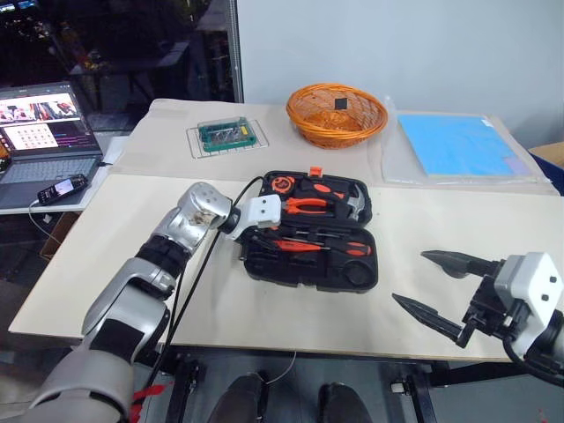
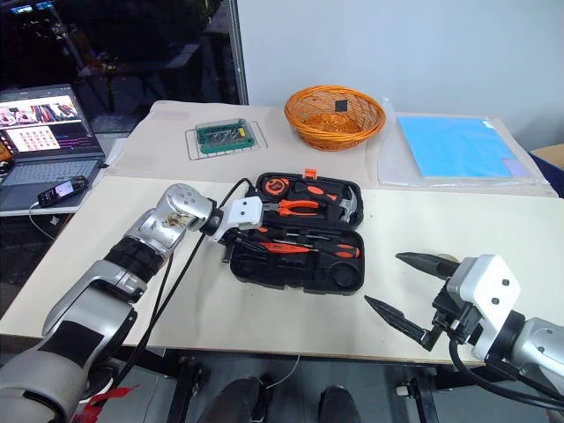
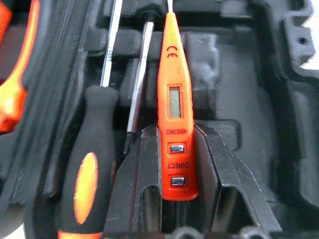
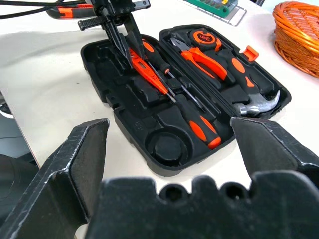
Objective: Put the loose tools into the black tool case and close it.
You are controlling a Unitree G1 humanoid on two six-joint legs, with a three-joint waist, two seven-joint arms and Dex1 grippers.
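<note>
Holding the tester pen pinched in your left claw over the open black tool case, lower it level into what looks like its slot; right claw waits wide open, empty.

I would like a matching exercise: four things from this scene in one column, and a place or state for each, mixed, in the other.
Things:
1. tester pen
2. right gripper
3. hammer
4. black tool case

Places or states:
a. lies open on the table
b. held between the left gripper's fingers
c. open, holding nothing
d. in the case half farther from the robot, beside the pliers

Pairs: 1-b, 2-c, 3-d, 4-a
</note>
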